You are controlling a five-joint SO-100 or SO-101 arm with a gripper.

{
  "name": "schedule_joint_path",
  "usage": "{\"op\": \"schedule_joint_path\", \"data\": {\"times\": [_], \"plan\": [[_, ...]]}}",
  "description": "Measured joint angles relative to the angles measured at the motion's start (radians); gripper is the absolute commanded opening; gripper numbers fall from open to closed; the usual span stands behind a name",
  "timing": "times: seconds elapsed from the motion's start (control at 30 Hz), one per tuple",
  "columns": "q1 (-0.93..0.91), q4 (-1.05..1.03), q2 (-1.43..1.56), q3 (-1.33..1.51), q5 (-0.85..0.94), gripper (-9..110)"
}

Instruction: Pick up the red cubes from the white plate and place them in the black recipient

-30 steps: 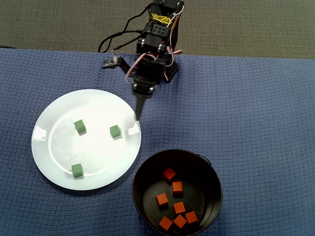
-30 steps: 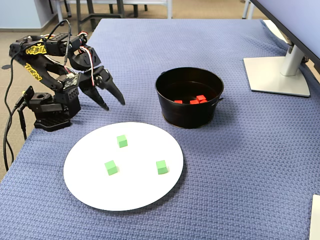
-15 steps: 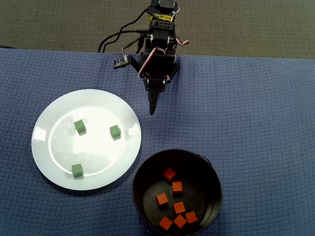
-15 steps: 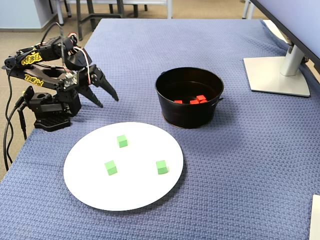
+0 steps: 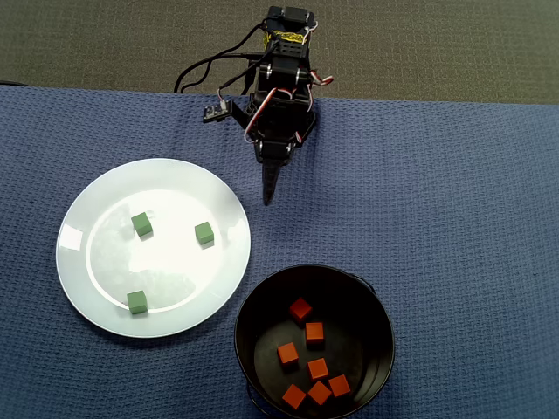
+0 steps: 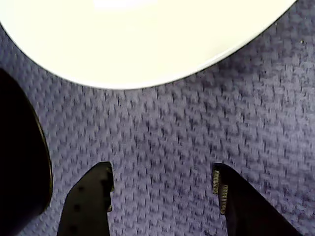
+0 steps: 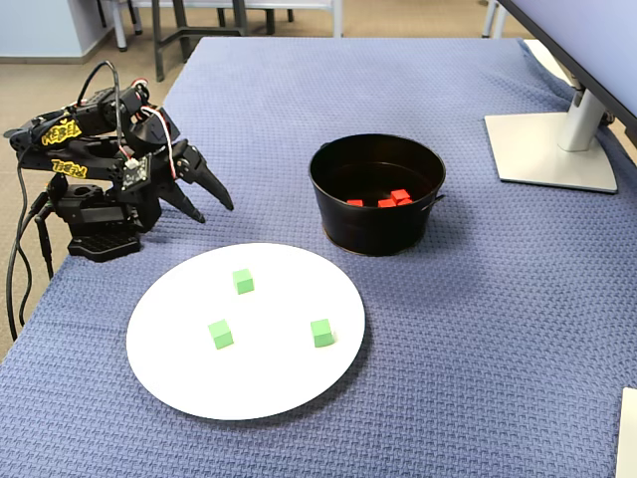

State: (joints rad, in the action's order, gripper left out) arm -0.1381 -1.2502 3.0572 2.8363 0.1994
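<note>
The all-black plastic arm (image 7: 95,169) at the left of the fixed view has yellow lettering on its links, red-and-white servo wires looping over the joints, and black cables trailing off its blocky base. Its pincer (image 6: 162,189) has two tapered black fingers (image 6: 88,196).

My gripper (image 7: 211,206) hangs over bare blue cloth (image 5: 454,192) with its jaws apart and nothing between them. In the overhead view, the plate (image 5: 96,297) lies near-left of it and the pot (image 5: 380,323) near-right, the two rims almost meeting, so little passes between them. Three green cubes (image 5: 203,232) sit well apart on the plate, with room to come down around each. The pot's walls hem in the red cubes (image 5: 314,333); the only way in is from above. In the fixed view, a monitor foot (image 7: 552,149) stands far right.
</note>
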Motion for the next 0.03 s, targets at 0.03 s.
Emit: {"op": "schedule_joint_path", "data": {"times": [0.03], "plan": [[-0.011,0.014,-0.008,0.009,0.0,16]]}}
